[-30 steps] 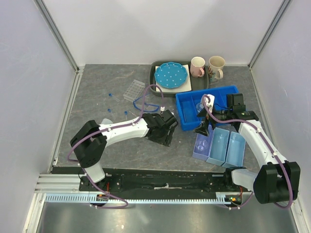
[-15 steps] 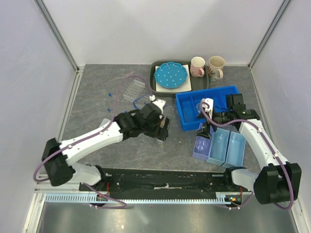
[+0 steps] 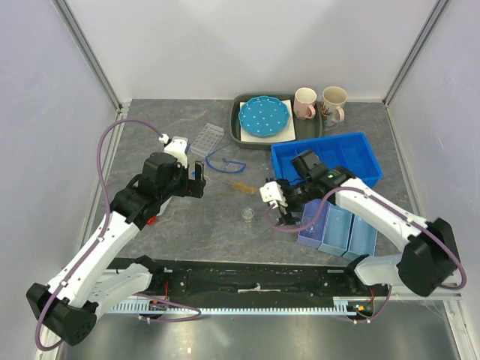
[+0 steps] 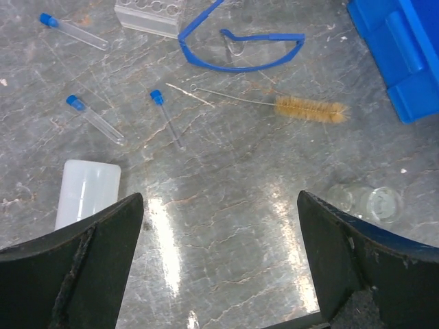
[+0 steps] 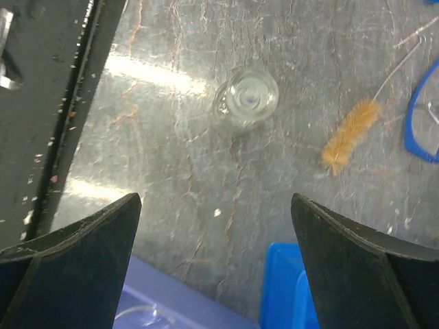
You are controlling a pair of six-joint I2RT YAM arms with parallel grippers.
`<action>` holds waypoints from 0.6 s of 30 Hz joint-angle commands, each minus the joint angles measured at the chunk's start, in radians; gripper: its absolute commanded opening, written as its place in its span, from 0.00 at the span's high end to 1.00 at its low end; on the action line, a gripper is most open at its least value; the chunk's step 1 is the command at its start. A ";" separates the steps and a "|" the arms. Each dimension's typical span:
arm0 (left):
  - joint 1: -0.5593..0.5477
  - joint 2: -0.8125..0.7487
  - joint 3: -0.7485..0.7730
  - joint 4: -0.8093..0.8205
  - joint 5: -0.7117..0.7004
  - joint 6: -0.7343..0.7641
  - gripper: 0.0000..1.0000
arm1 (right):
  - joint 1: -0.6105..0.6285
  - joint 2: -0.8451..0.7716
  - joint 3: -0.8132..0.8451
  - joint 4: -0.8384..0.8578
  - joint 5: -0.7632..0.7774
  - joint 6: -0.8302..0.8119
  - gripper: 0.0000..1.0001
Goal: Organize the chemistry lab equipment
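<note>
Small glass flask (image 5: 245, 99) just beyond the wide-apart right jaws.

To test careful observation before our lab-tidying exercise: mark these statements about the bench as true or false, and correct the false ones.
1. The left gripper and right gripper both have open, empty jaws. True.
2. The tan brush lies inside the blue bin. False: it lies on the table.
3. Blue-capped tubes lie loose on the table. True.
4. The mugs stand on the dotted plate. False: they stand beside it.
</note>
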 commanded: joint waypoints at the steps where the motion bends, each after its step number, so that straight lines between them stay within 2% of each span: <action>1: 0.003 -0.064 -0.091 0.090 -0.081 0.067 0.00 | 0.135 0.093 0.065 0.138 0.174 0.038 0.02; 8: 0.003 -0.134 -0.137 0.095 -0.137 0.044 0.00 | 0.241 0.277 0.188 0.155 0.305 0.090 0.02; 14: 0.003 -0.173 -0.151 0.109 -0.152 0.046 0.00 | 0.284 0.404 0.275 0.129 0.319 0.103 0.02; 18: 0.003 -0.173 -0.152 0.112 -0.143 0.046 0.01 | 0.316 0.433 0.277 0.123 0.334 0.110 0.02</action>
